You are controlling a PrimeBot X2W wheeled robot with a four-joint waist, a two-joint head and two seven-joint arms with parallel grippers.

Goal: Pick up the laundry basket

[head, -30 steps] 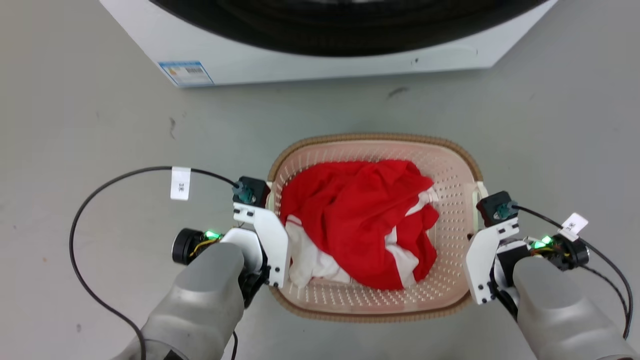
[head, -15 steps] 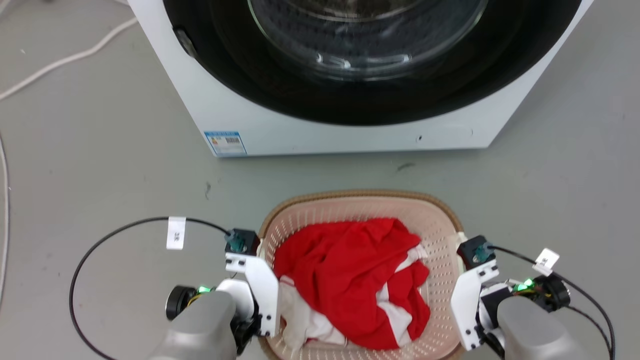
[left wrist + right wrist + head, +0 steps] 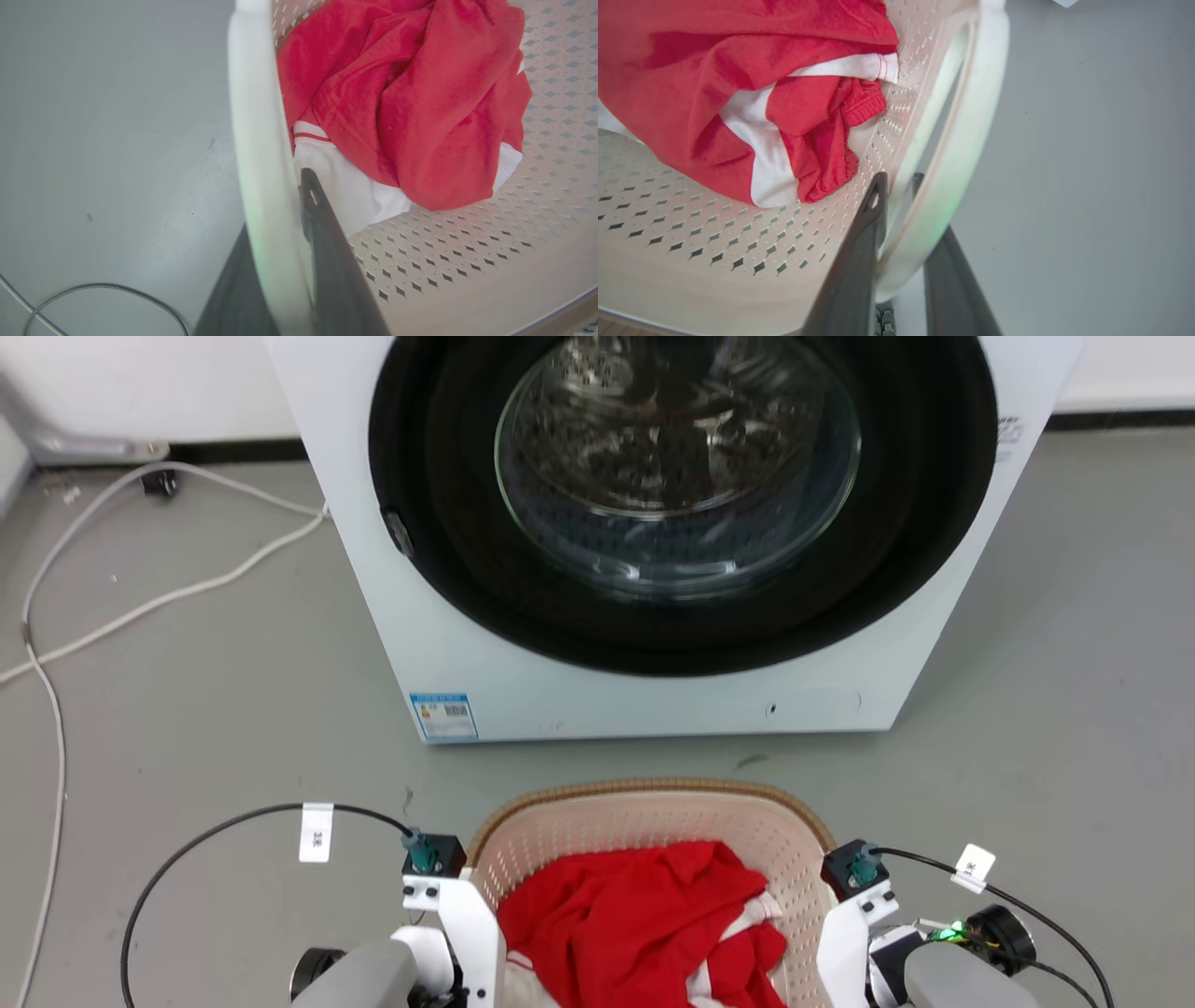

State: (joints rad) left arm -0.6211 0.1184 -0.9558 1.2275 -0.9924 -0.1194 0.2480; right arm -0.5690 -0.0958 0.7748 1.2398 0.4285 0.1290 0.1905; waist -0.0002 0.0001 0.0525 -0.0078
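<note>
Basket (image 3: 653, 807): low before the washer (image 3: 653, 523), on or just above the floor (image 3: 187, 709); whether its base is clear of the floor cannot be told.
Left gripper (image 3: 280, 205): fingers clamped astride the left handle (image 3: 254, 116).
Right gripper (image 3: 897, 182): fingers clamped astride the right handle (image 3: 971, 116).
Step in hand: the lift. Raise both sides level and together with a firm grip, or the basket may tip.
Count: one basket, two handles, two grippers, one washer, one red-and-white heap (image 3: 644, 915) of clothes.

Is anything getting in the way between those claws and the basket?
Nothing visible does. The left gripper clamps the laundry basket by its left handle, the right gripper by its right handle. The red clothes lie inside, clear of both.
</note>
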